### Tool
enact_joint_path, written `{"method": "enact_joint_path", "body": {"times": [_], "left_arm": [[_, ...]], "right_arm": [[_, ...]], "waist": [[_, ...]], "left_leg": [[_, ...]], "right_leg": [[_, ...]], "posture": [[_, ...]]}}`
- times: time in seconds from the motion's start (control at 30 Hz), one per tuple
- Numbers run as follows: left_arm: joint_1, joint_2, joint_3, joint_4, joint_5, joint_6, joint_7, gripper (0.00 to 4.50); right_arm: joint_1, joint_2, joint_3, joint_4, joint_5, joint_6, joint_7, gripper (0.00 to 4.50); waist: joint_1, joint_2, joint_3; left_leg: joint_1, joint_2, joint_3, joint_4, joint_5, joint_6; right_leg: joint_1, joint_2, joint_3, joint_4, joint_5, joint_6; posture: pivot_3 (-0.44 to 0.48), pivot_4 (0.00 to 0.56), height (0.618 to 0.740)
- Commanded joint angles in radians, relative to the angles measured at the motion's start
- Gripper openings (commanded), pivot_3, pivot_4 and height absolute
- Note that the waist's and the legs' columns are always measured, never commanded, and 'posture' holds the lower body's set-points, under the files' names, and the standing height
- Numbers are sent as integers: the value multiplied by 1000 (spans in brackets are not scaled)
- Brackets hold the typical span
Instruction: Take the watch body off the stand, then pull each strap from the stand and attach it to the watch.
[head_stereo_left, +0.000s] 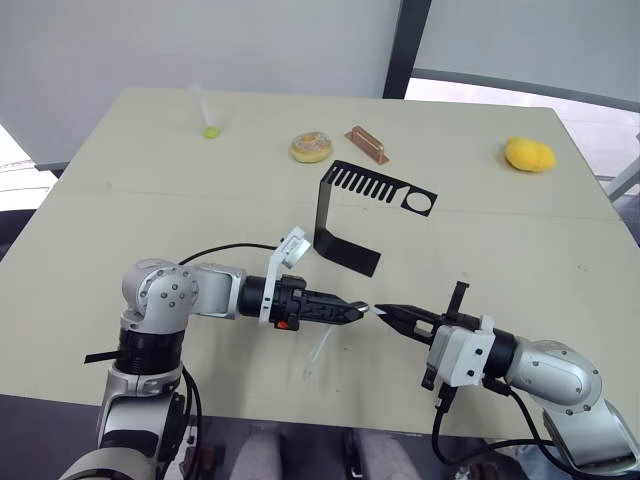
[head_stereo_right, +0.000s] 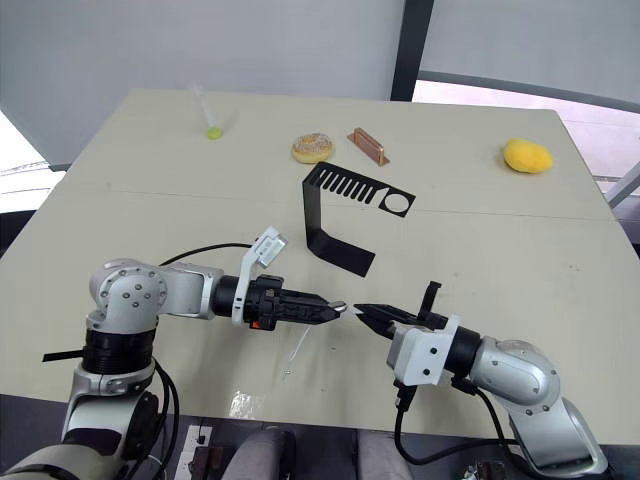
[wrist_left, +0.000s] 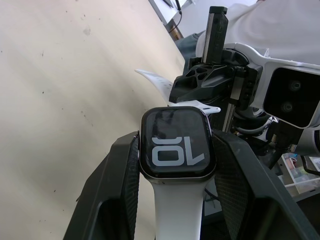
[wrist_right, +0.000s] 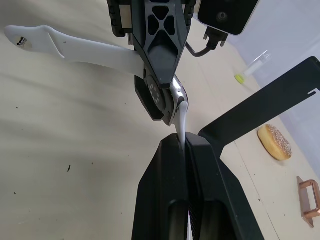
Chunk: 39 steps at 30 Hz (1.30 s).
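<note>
White rubber of the second strap (wrist_right: 183, 117) is pinched in our right pincer (head_stereo_left: 392, 315), meeting the watch body (wrist_left: 176, 143) clamped by our left pincer (head_stereo_left: 362, 312) above the table (head_stereo_left: 500, 230); misaligned, it may jam or slip.

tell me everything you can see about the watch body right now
The watch body is a small silver rounded-square case with a glossy dark screen showing pale digits. It is off the stand, clamped between the fingers of the left end effector above the table. One white strap is already attached; the right end effector pinches the second strap against its other end.
</note>
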Motion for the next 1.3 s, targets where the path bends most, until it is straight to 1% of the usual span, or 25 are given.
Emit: {"method": "enact_joint_path", "body": {"times": [0.03, 1.3], "left_arm": [[4, -24, -39, -64, -32, -1, -17, 1610], [-2, -64, -37, -63, -30, -18, 25, 1610]], "right_arm": [[-9, 1, 20, -49, 14, -22, -5, 0], [-60, -7, 70, -23, 2, -10, 12, 0]], "waist": [[0, 0, 0], [0, 0, 0]], "left_leg": [[0, 0, 0, 0, 0, 0], [0, 0, 0, 0, 0, 0]], "right_leg": [[0, 0, 0, 0, 0, 0], [0, 0, 0, 0, 0, 0]], "posture": [[0, 150, 740], [0, 150, 740]]}}
